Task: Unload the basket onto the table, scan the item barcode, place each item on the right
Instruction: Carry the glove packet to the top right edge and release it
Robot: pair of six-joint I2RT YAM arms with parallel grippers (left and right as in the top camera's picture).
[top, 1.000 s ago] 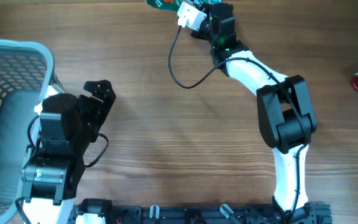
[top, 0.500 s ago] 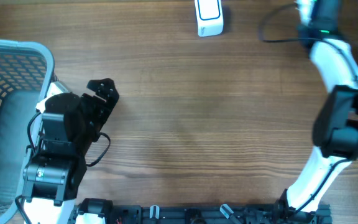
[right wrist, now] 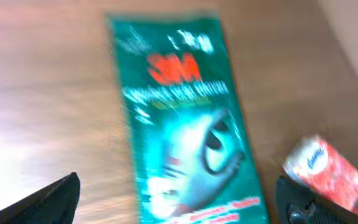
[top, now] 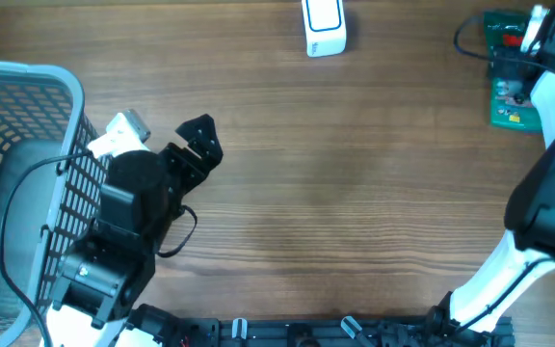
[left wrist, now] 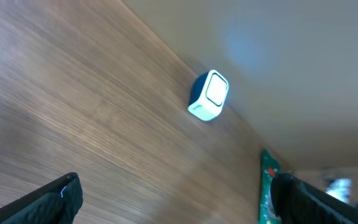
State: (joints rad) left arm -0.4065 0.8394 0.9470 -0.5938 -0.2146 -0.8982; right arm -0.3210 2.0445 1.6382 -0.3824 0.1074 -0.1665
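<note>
The item, a green 3M packet [top: 506, 82], lies flat on the table at the far right; it fills the middle of the right wrist view [right wrist: 179, 118]. My right gripper [right wrist: 179, 202] hangs just above it, open, its fingers wide apart either side of the packet's near end. In the overhead view that gripper [top: 533, 34] is over the packet's middle. The white and blue scanner [top: 323, 27] sits alone at the top centre and shows in the left wrist view [left wrist: 209, 94]. My left gripper [top: 200, 140] is open and empty, far from both.
A grey mesh basket [top: 27, 106] stands at the left edge beside the left arm. A red and white container [right wrist: 321, 169] lies just right of the packet. A black cable [top: 470, 34] runs near the packet's top left corner.
My right arm swung from the scanner at the top centre to the far right; its jaws went from shut to open, and the green packet now lies on the table. The left arm shifted right.
</note>
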